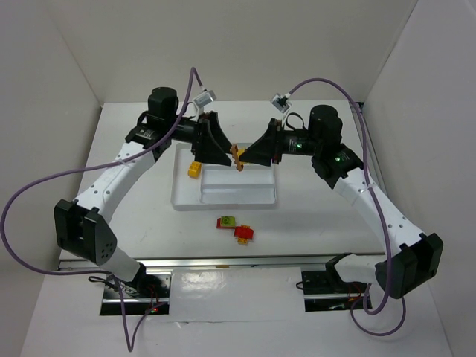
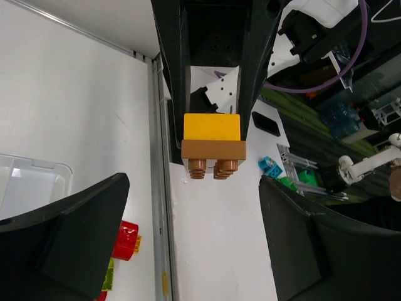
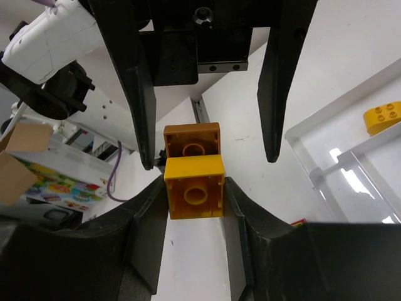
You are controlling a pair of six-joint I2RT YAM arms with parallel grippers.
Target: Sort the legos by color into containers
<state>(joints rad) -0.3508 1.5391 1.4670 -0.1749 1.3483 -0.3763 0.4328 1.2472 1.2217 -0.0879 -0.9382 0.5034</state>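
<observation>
Right wrist: legos [image 3: 193, 172] inside gripper [image 3: 194, 193]

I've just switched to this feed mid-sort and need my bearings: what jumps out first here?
Above the tray, the right gripper grips the yellow half of a yellow-and-brown stacked pair, and the left gripper is open on either side of its brown half. One yellow brick lies in the tray. A red-green pair and a red-yellow pair sit on the table in front of it.

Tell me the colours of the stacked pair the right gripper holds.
Yellow and brown stacked pair; clearest in left wrist view.
</observation>
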